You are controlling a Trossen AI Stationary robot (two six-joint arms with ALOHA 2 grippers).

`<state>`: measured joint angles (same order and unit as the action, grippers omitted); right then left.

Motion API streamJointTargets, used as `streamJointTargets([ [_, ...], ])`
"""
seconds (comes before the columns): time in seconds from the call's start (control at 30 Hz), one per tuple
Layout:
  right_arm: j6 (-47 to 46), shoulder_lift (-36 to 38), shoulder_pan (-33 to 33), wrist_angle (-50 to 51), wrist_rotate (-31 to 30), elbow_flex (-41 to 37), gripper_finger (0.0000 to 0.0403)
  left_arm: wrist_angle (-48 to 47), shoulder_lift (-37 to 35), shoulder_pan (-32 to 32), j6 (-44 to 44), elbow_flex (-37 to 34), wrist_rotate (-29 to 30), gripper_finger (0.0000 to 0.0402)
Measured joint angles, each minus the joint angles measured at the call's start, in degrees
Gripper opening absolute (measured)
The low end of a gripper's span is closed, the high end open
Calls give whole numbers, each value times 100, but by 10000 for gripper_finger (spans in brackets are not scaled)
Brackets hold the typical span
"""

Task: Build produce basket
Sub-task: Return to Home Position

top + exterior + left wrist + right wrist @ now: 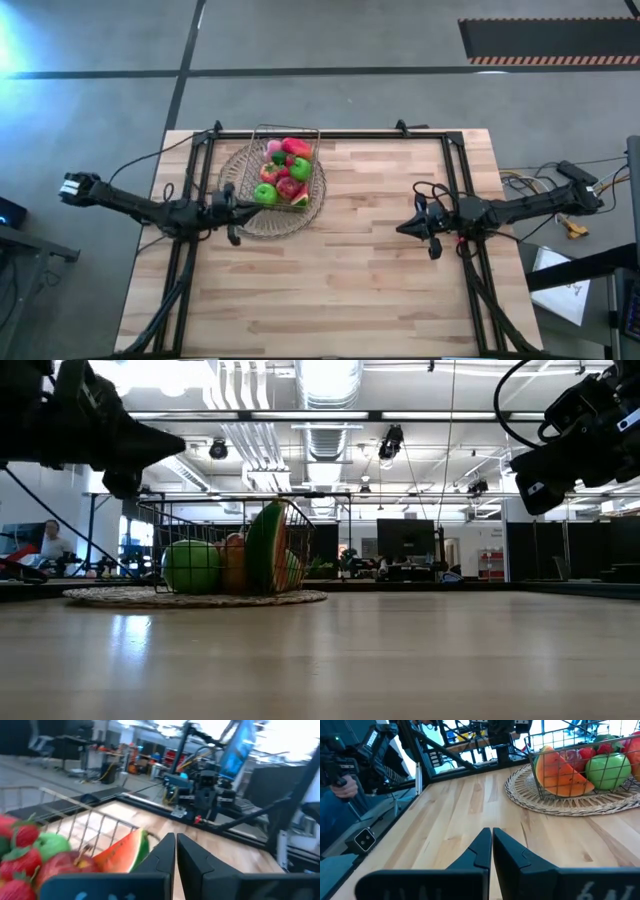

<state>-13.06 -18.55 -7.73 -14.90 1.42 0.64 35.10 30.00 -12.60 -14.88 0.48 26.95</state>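
Two empty grippers hang above the table (350, 290), each with its fingers pressed together on nothing. The left gripper (175, 836) is just beside the basket (287, 129), over the edge of the woven mat (262, 229). The right gripper (491, 831) is well apart from the basket, on its other side. I judge neither needs to hold anything, since the produce (285, 172) lies heaped inside the basket. The basket sits on the mat toward the table's far edge, so loading looks finished.

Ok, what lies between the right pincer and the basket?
Bare table ahead of the right pincer, then the woven mat that the basket stands on; right wrist view shows it.
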Motion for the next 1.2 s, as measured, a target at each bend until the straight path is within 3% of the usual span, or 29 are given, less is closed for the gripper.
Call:
streamJointTargets([
  [0.37, -97, -2, 0, 7, 1, -2, 8, -595, -269, 1522, 169, -6, -1790, 0],
  [0.6, -376, 7, 0, 240, 3, -2, 8, -886, -874, 1701, 548, -12, -2866, 0],
  [1.0, -364, 11, 0, 263, 3, -2, 8, -3042, -2920, 1705, 665, -19, -2882, 0],
  [1.2, -305, 17, 0, 281, 8, -4, 8, -3131, -2716, 1704, 656, -21, -2874, 0],
])
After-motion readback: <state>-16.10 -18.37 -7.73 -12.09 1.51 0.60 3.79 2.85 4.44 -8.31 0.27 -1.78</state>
